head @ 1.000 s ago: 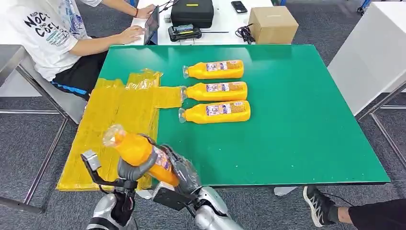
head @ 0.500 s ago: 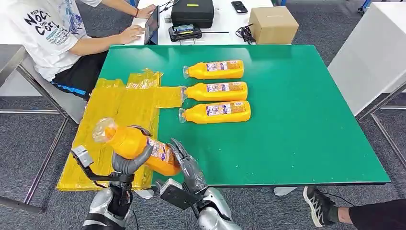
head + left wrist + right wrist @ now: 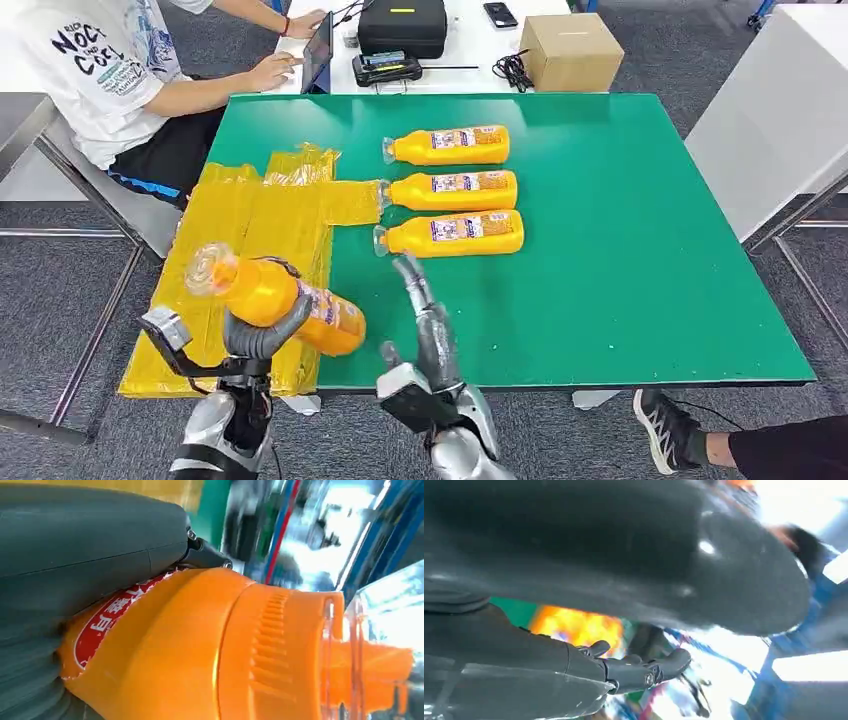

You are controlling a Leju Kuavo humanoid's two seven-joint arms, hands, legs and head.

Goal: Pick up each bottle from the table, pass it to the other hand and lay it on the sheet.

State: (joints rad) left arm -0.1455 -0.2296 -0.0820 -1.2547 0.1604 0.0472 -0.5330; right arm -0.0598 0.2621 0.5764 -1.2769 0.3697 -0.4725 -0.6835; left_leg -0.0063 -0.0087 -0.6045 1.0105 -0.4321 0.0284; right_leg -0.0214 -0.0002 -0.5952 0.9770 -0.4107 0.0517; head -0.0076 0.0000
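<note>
Handover done: we're holding one bottle in the left hand, over the sheet at the tabletop's near-left corner.

We're judging this as the laying step w/ the pass complete. The left hand is grasping the bottle round its body, cap end tilted up and away from the table centre; the left wrist view shows the thumb pressed on the label. The right hand is released, fingers stretched out straight toward the far edge, holding nothing, just beside the bottle's base. Next we're needing to lower the bottle flat onto the sheet, then let go. Three more bottles are lying in a row near the table's middle, caps at the sheet's edge.
</note>
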